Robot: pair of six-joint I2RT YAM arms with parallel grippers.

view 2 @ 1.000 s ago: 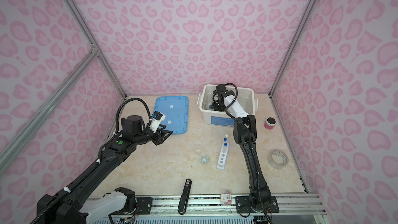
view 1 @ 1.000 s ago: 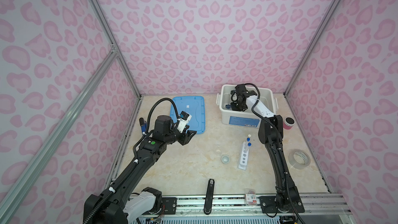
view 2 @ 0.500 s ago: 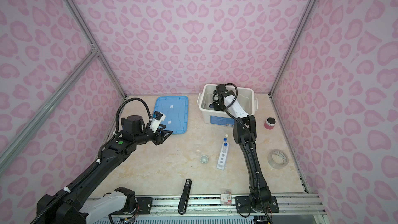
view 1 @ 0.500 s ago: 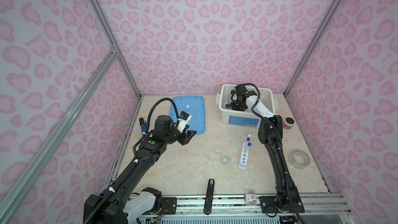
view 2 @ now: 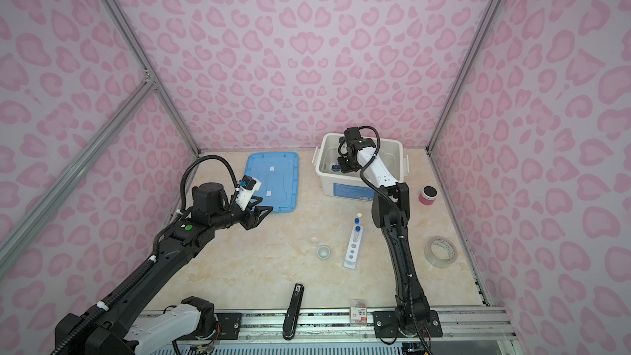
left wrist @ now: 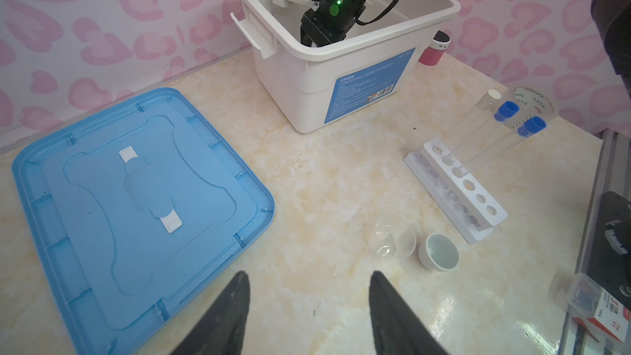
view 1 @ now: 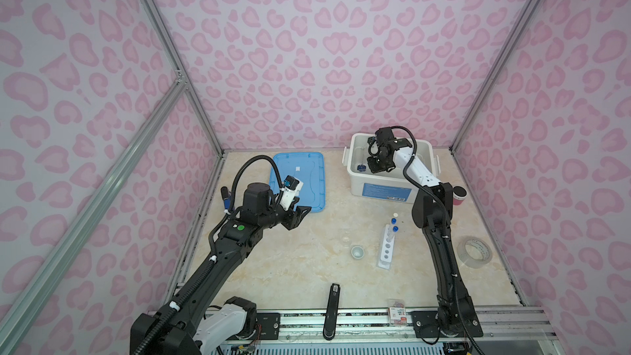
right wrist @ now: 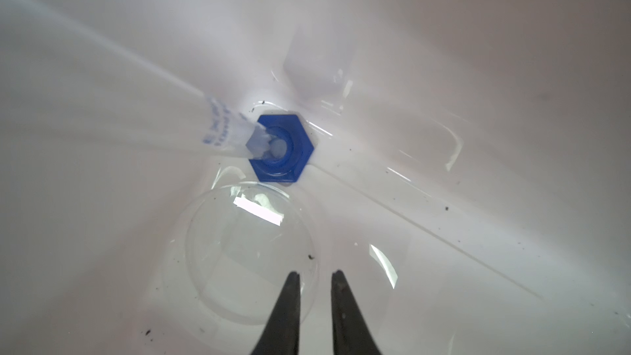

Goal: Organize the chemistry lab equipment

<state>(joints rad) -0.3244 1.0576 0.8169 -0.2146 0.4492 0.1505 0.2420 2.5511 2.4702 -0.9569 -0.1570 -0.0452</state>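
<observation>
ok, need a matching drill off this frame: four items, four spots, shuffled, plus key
Items
1. blue lid
2. small blue-based cylinder
3. blue-capped test tubes
4. tiny pale cup

Spots
A. standing in the white rack
B. inside the white bin
C. flat on the table, left of the bin in both top views
D. on the table, right beside a clear glass vessel

Pairs: 1-C, 2-B, 3-A, 4-D

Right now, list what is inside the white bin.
A blue-based glass cylinder, a round clear glass vessel and the right arm's fingers. The arm hides part of the bin floor.
</observation>
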